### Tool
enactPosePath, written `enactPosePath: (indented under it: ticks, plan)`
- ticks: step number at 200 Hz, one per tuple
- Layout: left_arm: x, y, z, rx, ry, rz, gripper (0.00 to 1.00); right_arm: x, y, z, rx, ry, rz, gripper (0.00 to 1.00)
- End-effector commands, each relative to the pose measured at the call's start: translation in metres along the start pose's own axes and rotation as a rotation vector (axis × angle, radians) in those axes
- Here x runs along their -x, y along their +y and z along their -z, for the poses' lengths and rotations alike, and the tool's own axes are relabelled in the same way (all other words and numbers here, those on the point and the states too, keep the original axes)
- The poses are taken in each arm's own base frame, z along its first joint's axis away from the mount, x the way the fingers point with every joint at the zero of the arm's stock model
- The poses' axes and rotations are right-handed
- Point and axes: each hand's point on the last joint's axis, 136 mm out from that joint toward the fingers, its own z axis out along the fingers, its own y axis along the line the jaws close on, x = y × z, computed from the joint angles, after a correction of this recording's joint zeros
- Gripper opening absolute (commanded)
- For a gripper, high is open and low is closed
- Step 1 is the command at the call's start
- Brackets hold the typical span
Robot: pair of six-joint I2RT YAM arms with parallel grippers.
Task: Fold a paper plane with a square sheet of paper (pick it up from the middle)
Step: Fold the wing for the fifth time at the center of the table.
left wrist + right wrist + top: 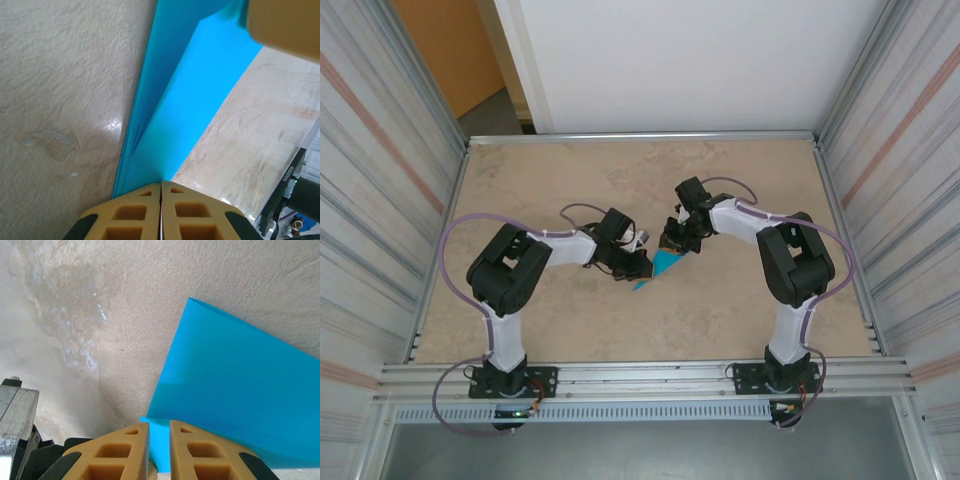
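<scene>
1. Top external view: counting two arms, two grippers, one folded paper (pixel 661 266) and one beige table (pixel 570 180).
2. Finding the left gripper (pixel 636 264) and the right gripper (pixel 672 243) meeting near the middle of the table, close together, with the single folded paper between them.
3. Reading the paper there as one pointed blue shape, with the sharp tip aiming toward the near edge and the left arm's side.
4. Left wrist view: looking at two tan fingers (pixel 135 215) pressing together with no gap at all, clamping on the narrow end of the folded paper, right where the blue is running into the seam.
5. Counting at least two layers of blue in that view, a darker flap on the left and a brighter face on the right, both widening away from the grip.
6. Catching one tan finger (pixel 285 20) of the right gripper in the top right corner, sitting over the far end of the paper.
7. Right wrist view: looking at two more tan fingers (pixel 210 455) standing slightly apart, leaving one narrow slot, with blue showing inside that slot.
8. Being unable to tell whether either of these two fingers is touching the paper.
9. Seeing one wide blue face spreading up and to the right from the fingertips, with one corner pointing upward over the mottled table.
</scene>
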Motion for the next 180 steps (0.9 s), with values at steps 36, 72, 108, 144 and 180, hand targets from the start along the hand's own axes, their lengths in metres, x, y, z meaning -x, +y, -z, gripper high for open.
enactPosePath:
  ticks: [36, 72, 108, 144, 180]
  plan:
    - [-0.002, 0.002, 0.001, -0.034, 0.008, 0.04, 0.09, -0.003, 0.002, -0.012, 0.002, 0.061, 0.062, 0.17]
    - [-0.003, 0.001, 0.002, -0.04, 0.008, 0.041, 0.08, -0.004, -0.008, -0.025, -0.045, 0.09, 0.066, 0.16]
    - [0.002, -0.013, 0.009, -0.079, -0.007, 0.016, 0.1, -0.007, -0.022, -0.033, -0.106, 0.118, 0.057, 0.16]
    - [0.015, -0.032, 0.017, -0.125, -0.042, -0.02, 0.12, -0.012, -0.031, -0.038, -0.137, 0.137, 0.042, 0.15]
    - [0.02, -0.024, 0.006, -0.105, -0.029, 0.02, 0.12, -0.012, -0.032, -0.039, -0.137, 0.137, 0.035, 0.14]
